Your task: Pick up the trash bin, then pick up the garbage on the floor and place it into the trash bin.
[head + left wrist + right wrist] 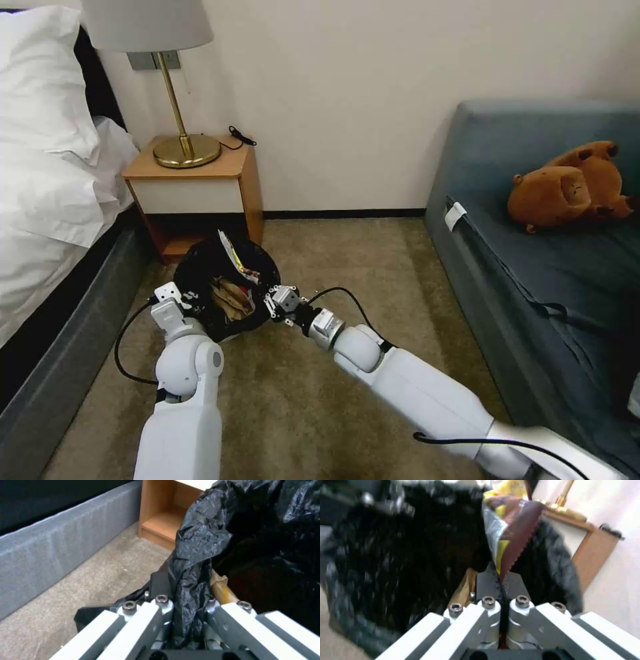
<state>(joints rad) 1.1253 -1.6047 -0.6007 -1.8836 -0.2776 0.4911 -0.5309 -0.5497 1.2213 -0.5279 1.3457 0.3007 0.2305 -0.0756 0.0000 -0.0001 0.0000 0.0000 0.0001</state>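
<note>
Head view: the left gripper [175,298] holds the trash bin [225,287] by its near rim, lifted and tipped toward the robot above the carpet [373,280], in front of the bedside table [193,187]. The right gripper [279,301] is at the bin's opposite rim, gripping a snack wrapper [235,256] that stands up out of the mouth. Crumpled tan paper [230,300] already lies inside.

Left wrist view: the left gripper [186,620] is closed on a fold of the black bag [200,555] over the rim, with the tan paper [221,590] just behind the fold.

Right wrist view: the right gripper [501,592] is closed on the lower corner of the yellow-brown snack wrapper [511,537]; the jaws are pressed nearly together on the thin foil. The wrapper rises over the dark bin opening [403,555].

Judged step: depositing the wrapper. To do it well, the wrapper's whole length should sit over the opening before the jaws part, since a light foil piece may cling to a finger or drift over the rim. The left arm should hold the bin steady and avoid tipping it further, so that the paper inside does not slide out. The grip on the bag fold may slip if pulled.

The sofa [533,267] and plush toy [567,187] lie well apart, to the right.
</note>
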